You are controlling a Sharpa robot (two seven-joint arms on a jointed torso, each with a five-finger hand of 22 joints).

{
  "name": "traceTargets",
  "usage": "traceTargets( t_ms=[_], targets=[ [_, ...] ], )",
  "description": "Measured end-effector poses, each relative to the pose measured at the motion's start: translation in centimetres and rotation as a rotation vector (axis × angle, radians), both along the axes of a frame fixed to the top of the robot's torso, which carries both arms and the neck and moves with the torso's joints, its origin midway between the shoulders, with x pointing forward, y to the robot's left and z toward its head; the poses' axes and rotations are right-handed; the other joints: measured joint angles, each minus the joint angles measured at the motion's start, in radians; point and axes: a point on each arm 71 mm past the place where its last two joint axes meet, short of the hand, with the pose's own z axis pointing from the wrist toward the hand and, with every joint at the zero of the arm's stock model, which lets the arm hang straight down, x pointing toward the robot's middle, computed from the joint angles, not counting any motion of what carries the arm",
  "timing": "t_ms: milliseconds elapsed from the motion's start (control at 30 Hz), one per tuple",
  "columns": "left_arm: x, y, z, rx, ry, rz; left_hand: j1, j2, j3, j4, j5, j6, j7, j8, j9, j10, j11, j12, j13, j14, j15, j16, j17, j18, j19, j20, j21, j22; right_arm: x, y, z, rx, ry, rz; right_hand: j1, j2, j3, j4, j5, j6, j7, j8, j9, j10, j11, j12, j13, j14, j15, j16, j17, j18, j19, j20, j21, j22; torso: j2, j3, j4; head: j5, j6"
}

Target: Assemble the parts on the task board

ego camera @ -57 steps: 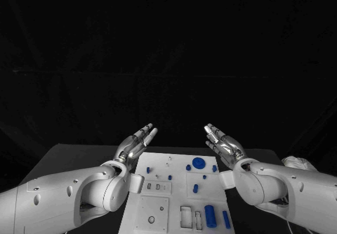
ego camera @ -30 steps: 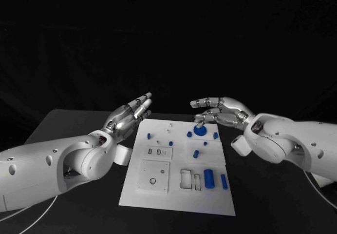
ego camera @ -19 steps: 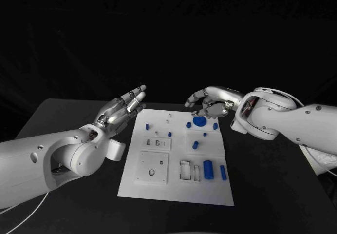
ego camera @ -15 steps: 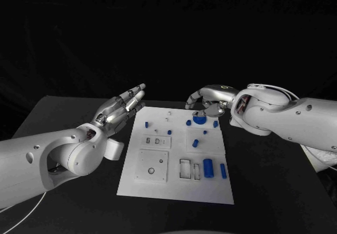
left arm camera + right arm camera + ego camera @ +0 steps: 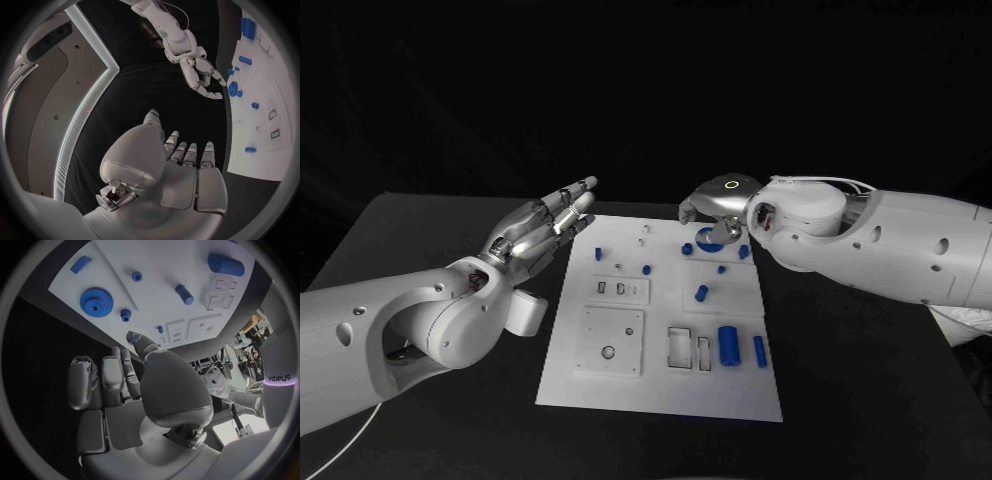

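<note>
Head view: white board [image 5: 635, 375] mid-table w/ blue parts; left hand [image 5: 545, 225] at its left edge, fingers straight and together, holding nothing; right hand [image 5: 717, 212] hangs over the blue gear [image 5: 711, 241] at the far end. Left wrist view: right hand's fingers curl apart just beside the gear [image 5: 233, 89], empty. Right wrist view: gear [image 5: 96, 301] lies flat on the board [image 5: 169, 270], apart from the fingertips [image 5: 133, 337].

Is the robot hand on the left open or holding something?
Open. The left robot hand holds nothing; its fingers stretch out straight beside the task board.

The right hand [image 5: 714, 212] has swung over the blue gear [image 5: 713, 241], fingers [image 5: 119, 371] seemingly empty.
</note>
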Motion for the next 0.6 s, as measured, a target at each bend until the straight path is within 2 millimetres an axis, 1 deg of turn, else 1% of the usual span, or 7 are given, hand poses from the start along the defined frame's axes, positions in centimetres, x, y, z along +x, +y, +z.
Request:
traceTargets(
  t_ms=[67,200,233,300,367,467,600],
  targets=[
    [0.0,0.0,0.0,0.002,-0.001,-0.002,0.0,0.0,0.0,0.0,0.003,0.006,-0.001,0.0,0.0,0.0,0.0,0.0,0.0,0.0,0.0,0.0,0.0,0.0,0.0,0.0,0.0,0.0,0.2,0.1,-0.4,-0.011,-0.003,-0.005,-0.013,-0.007,0.003,0.005,-0.006,0.002,0.002,0.0,0.007,0.006,-0.006,0.016,0.014,0.009,-0.002,0.004,0.009,0.0,0.007,0.004,0.004,0.007,0.001,0.0005,-0.0002,0.002,0.001],
    [0.0,0.0,0.0,0.005,-0.001,-0.007,0.01,-0.002,0.0,0.0,0.008,0.009,0.002,0.004,0.001,-0.004,0.004,0.0,0.0,0.0,0.0,0.0,0.0,0.0,0.0,0.0,0.0,0.0,0.4,0.2,-1.2,-0.026,-0.003,-0.01,-0.028,-0.015,0.001,0.021,-0.037,0.005,0.005,-0.009,0.022,0.011,-0.004,0.049,0.05,0.009,-0.002,0.006,0.014,0.0,0.01,0.001,0.008,0.008,0.001,0.0007,-0.0004,0.004,0.002],
    [0.0,0.0,0.0,0.005,-0.001,-0.008,0.01,-0.002,0.0,0.0,0.008,0.011,0.0,0.004,0.001,-0.001,0.006,0.0,0.0,0.0,0.0,0.0,0.0,0.0,0.0,0.0,0.0,0.0,0.5,0.2,-1.4,-0.028,-0.001,-0.011,-0.035,-0.022,0.0,0.025,-0.041,0.005,0.005,-0.013,0.026,0.011,-0.004,0.056,0.058,0.009,-0.002,0.008,0.016,-0.007,0.011,0.0,0.008,0.008,0.0,0.0006,-0.0003,0.004,0.004],
    [0.0,0.0,0.0,0.007,-0.002,-0.01,0.01,-0.002,0.0,0.0,0.01,0.015,0.0,0.004,0.001,0.0,0.007,0.0,0.0,0.0,0.0,0.0,0.0,0.0,0.0,0.0,0.0,0.0,0.5,0.2,-1.8,-0.032,0.001,-0.013,-0.037,-0.024,0.001,0.029,-0.042,0.005,0.005,-0.013,0.031,0.011,-0.004,0.064,0.069,0.013,0.001,0.011,0.02,-0.015,0.013,0.002,0.008,0.008,-0.001,0.0006,-0.0003,0.004,0.011],
    [0.0,0.0,0.0,0.009,-0.003,-0.012,0.01,-0.002,0.0,0.0,0.015,0.018,0.004,0.004,0.001,0.0,0.007,0.0,0.0,0.0,0.0,0.0,0.0,0.0,0.0,0.0,0.0,0.0,0.6,0.2,-2.3,-0.035,0.006,-0.018,-0.042,-0.029,-0.001,0.036,-0.042,0.009,0.008,-0.013,0.036,0.011,-0.004,0.07,0.081,0.016,-0.002,0.011,0.023,-0.015,0.018,0.0,0.012,0.008,-0.002,0.0007,-0.0002,0.005,0.017],
    [0.0,0.0,0.0,0.011,-0.004,-0.015,0.019,-0.004,0.005,0.0,0.02,0.018,0.004,0.004,0.001,0.0,0.007,0.0,0.0,0.0,0.0,0.0,0.0,0.0,0.0,0.0,0.0,0.0,0.8,0.1,-2.8,-0.037,0.011,-0.023,-0.042,-0.029,-0.001,0.036,-0.042,0.009,0.008,-0.017,0.04,0.011,-0.004,0.075,0.09,0.016,-0.002,0.011,0.024,-0.015,0.018,0.0,0.014,0.008,-0.003,0.0007,0.0003,0.008,0.021],
    [0.0,0.0,0.0,0.014,-0.004,-0.018,0.019,-0.004,0.005,0.0,0.024,0.022,0.007,0.008,0.001,0.0,0.007,0.0,0.0,0.0,0.0,0.0,0.0,0.0,0.0,0.0,0.0,0.0,0.9,0.0,-3.1,-0.038,0.017,-0.028,-0.046,-0.025,0.002,0.039,-0.042,0.009,0.008,-0.017,0.045,0.002,0.0,0.076,0.096,0.016,-0.002,0.011,0.023,-0.015,0.018,0.0,0.014,0.008,-0.006,0.0007,0.0017,0.01,0.022]
  ],
)
